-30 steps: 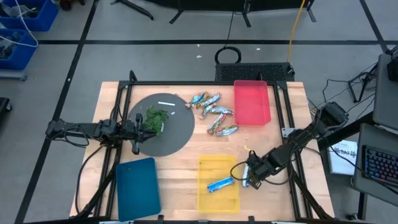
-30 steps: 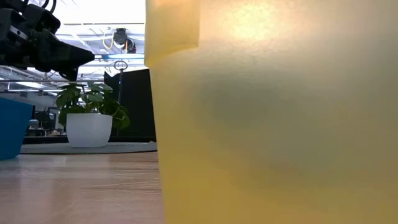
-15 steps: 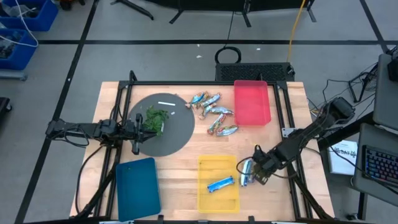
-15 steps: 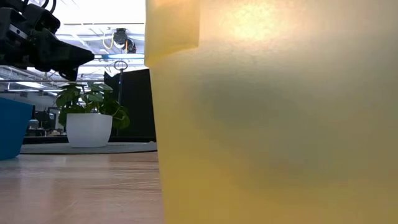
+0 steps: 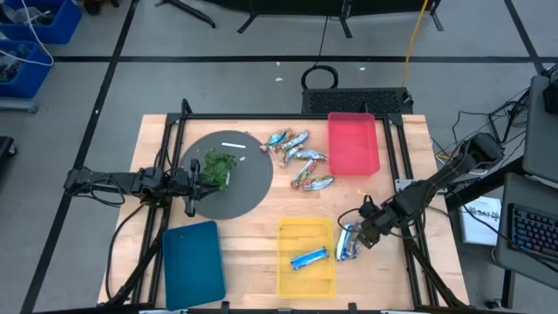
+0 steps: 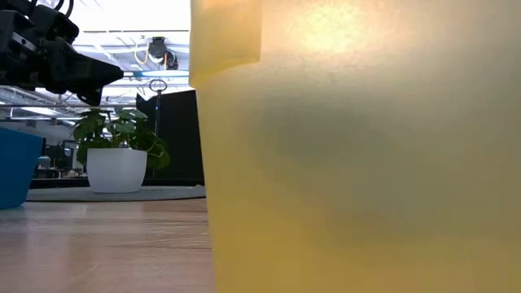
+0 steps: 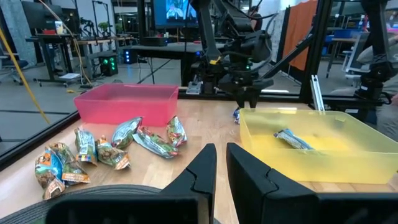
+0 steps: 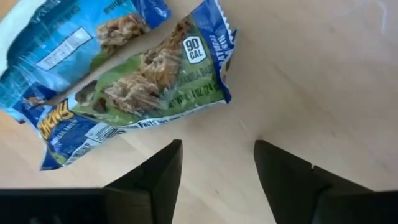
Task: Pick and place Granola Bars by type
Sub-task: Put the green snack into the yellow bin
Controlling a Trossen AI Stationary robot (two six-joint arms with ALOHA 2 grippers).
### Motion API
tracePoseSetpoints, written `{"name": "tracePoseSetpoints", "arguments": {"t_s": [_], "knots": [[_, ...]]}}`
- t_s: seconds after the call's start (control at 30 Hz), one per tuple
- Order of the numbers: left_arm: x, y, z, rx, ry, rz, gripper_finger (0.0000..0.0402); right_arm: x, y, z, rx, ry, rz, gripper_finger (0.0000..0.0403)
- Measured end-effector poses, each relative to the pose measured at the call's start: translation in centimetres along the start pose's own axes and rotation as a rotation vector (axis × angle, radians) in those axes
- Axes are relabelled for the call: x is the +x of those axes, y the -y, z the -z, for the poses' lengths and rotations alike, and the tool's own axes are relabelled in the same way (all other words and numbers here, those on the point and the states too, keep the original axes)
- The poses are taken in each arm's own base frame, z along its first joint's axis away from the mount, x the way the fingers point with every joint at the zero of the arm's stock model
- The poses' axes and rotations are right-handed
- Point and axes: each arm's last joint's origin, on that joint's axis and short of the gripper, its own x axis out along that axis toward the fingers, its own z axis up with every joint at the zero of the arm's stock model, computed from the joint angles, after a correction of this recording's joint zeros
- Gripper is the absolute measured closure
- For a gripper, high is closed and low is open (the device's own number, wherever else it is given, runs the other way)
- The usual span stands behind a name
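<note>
Right tool, fingers spread and released, poised over the bare wooden tabletop with two blue-wrapped granola bars lying just ahead of its tips, beside the outer wall of the yellow bin, which holds a third blue bar. Farther from this tool, the loose pile of remaining bars lies next to the red bin; the left tool, fingers nearly together and holding nothing, hangs over the dark round mat

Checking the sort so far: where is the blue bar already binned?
High view: the blue bar lies in the yellow bin, front centre, left of the right gripper.
</note>
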Motion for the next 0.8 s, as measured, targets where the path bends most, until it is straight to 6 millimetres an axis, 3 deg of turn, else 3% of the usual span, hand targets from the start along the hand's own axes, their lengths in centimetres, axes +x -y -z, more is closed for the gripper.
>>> {"name": "tracePoseSetpoints", "arguments": {"t_s": [0.3, 0.8], "knots": [[0.0, 0.0, 0.0, 0.0, 0.002, 0.0, 0.0355, -1.5, 0.2, -1.0, -0.011, 0.206, -0.073, 0.0223], [0.0, 0.0, 0.0, 0.001, -0.001, 0.001, 0.0355, -1.8, -0.2, -2.1, -0.043, 0.271, -0.112, 0.0227]]}}
